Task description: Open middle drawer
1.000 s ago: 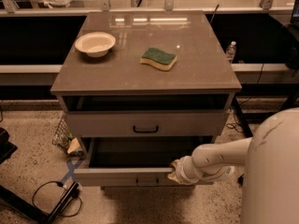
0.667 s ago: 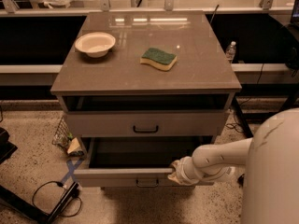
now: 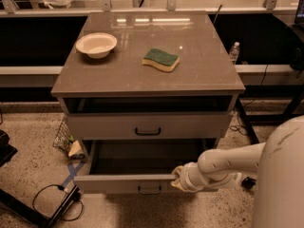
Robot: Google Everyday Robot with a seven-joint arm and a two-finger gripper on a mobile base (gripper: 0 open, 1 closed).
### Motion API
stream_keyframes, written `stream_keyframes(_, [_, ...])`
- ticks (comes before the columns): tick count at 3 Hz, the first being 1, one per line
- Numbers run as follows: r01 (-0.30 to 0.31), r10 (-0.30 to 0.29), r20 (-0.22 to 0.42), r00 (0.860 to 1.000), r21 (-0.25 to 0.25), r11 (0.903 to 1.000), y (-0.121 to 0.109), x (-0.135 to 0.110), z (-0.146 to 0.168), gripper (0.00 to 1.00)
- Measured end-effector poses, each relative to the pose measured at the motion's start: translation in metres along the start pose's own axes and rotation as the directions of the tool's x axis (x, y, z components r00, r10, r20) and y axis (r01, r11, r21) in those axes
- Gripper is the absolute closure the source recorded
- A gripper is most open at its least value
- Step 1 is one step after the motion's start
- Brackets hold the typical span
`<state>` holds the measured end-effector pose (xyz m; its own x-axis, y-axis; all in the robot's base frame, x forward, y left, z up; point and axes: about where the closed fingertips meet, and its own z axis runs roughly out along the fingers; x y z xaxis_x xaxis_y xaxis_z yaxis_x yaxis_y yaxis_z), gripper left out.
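One claw (image 3: pixel 178 179) sits on the front rim of the middle drawer (image 3: pixel 118 184), right of its handle (image 3: pixel 149 190), likely hooked there to pull; clenched or released, we can't tell. Drawer stands well out below the upper drawer (image 3: pixel 104 126); we judge it open enough.

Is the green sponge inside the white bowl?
No, the sponge lies on the cabinet top beside the bowl; the gripper is at the front edge of the middle drawer.

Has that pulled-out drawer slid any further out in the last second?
Yes. The middle drawer has its front a little further out from the countertop edge than before, and the gripper is still at the drawer's front, right of the handle.
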<state>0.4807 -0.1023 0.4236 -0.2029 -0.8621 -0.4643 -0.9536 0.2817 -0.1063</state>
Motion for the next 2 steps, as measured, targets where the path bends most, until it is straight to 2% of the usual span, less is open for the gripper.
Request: stream_keyframes(2, [-0.001, 0.001, 0.002, 1.000, -0.005, 1.0000, 0.0019, -0.0014, -0.0041, 1.00])
